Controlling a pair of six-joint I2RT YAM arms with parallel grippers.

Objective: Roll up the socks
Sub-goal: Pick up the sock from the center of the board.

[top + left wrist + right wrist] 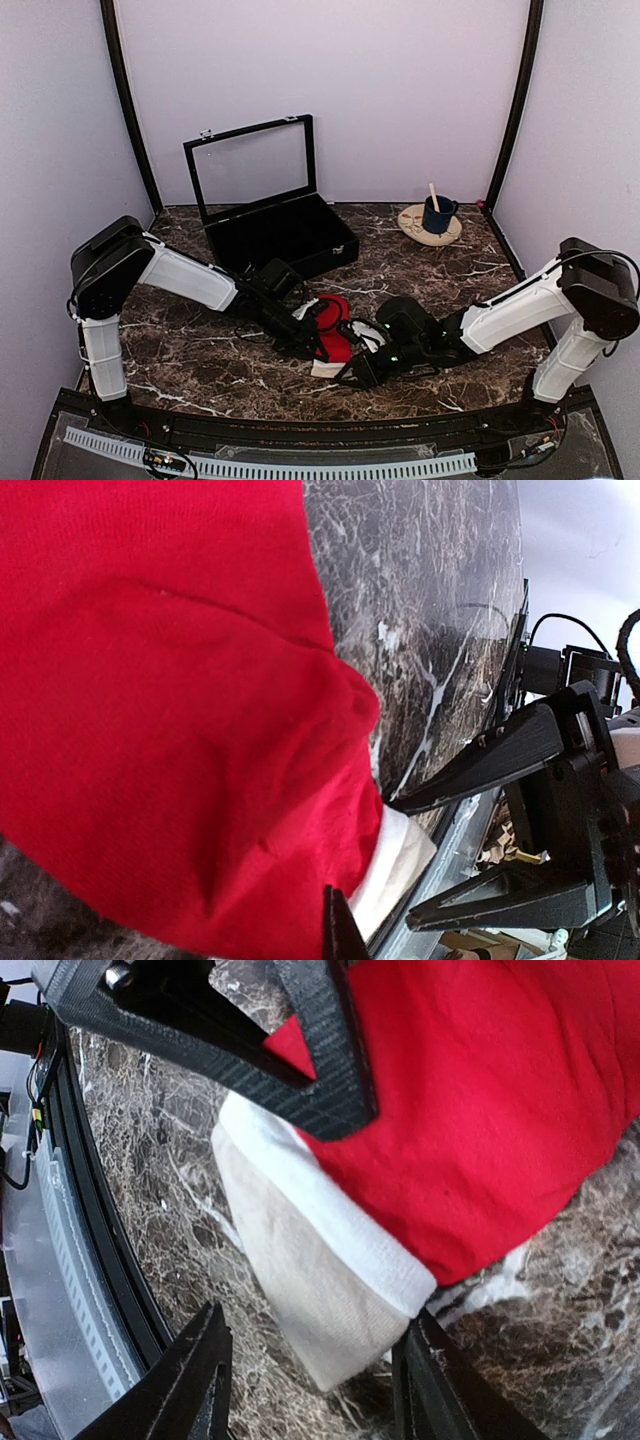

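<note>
The red socks (334, 332) lie bunched at the table's middle front, their white band (325, 367) toward the near edge. In the left wrist view the red fabric (170, 710) fills the left and middle of the frame; my closed black fingertips show at the bottom, pressed against the fabric. My left gripper (316, 338) is shut on the socks. My right gripper (315, 1380) is open, its fingers on either side of the white band (310, 1260) just above the marble, not touching it. It sits just right of the socks in the top view (360, 367).
An open black case (285, 238) with a raised glass lid stands behind the socks at the back left. A blue mug (437, 214) with a stick in it sits on a round wooden plate (412, 226) at the back right. The table's front rail (70, 1260) is close by.
</note>
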